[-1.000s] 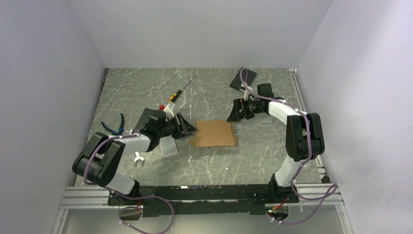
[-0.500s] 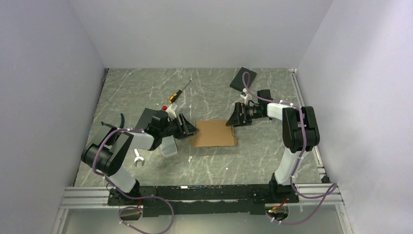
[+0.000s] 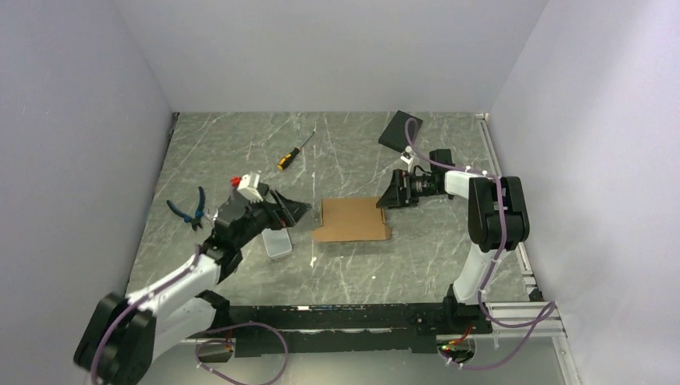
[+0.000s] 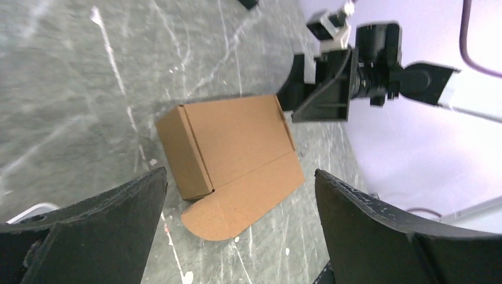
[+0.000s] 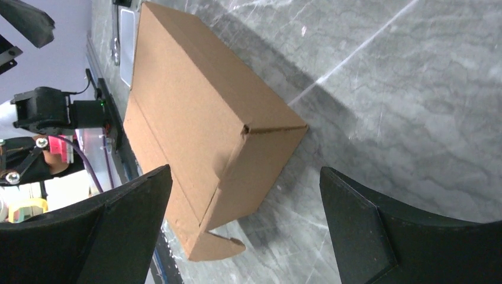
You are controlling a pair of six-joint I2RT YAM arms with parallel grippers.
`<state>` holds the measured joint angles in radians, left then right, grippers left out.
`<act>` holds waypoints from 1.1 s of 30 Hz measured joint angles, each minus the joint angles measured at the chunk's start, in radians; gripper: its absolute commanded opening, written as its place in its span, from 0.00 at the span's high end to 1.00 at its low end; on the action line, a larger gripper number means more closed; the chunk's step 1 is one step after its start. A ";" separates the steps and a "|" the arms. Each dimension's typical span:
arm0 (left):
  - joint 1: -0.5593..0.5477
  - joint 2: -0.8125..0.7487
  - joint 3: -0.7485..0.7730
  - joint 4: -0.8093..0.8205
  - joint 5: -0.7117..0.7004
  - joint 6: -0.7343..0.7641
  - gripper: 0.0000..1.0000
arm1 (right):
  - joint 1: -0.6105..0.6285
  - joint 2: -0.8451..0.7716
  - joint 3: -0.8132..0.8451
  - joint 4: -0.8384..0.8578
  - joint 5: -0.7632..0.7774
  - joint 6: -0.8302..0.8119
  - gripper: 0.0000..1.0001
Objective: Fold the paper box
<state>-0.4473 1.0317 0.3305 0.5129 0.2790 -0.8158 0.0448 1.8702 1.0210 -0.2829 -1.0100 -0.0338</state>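
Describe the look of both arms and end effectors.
The left arm and right arm have white shells, black joints and purple cables. The left end effector and right end effector each have two broad black wedge-shaped fingers; a red-spotted white block tops the left wrist.

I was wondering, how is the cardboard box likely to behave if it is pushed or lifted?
The paper box looks thin and hollow, so it is probably light and would likely slide on the smooth table rather than tip. Its walls may buckle under a firm squeeze. The open flap would probably flop when lifted.
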 measured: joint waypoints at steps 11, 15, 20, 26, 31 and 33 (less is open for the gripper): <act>0.002 -0.253 -0.167 -0.022 -0.088 -0.004 0.01 | -0.019 -0.039 -0.084 0.055 -0.045 -0.002 0.04; 0.002 -0.059 -0.117 0.019 -0.016 -0.009 0.01 | -0.017 -0.032 -0.084 0.066 -0.043 0.004 0.06; 0.000 0.186 -0.082 0.100 0.043 -0.018 0.00 | -0.010 -0.016 -0.081 0.082 -0.047 0.019 0.19; -0.017 0.333 -0.031 0.163 0.066 -0.032 0.00 | 0.005 0.026 -0.056 0.084 -0.039 0.032 0.45; -0.022 0.383 0.004 0.185 0.064 -0.055 0.00 | 0.005 0.043 -0.047 0.072 -0.068 0.051 0.62; -0.022 0.406 0.014 0.186 0.064 -0.069 0.01 | 0.005 0.048 -0.040 0.066 -0.075 0.054 0.65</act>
<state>-0.4694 1.4372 0.3447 0.6991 0.3428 -0.8852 0.0498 1.9182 0.9813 -0.2173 -1.0847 0.0200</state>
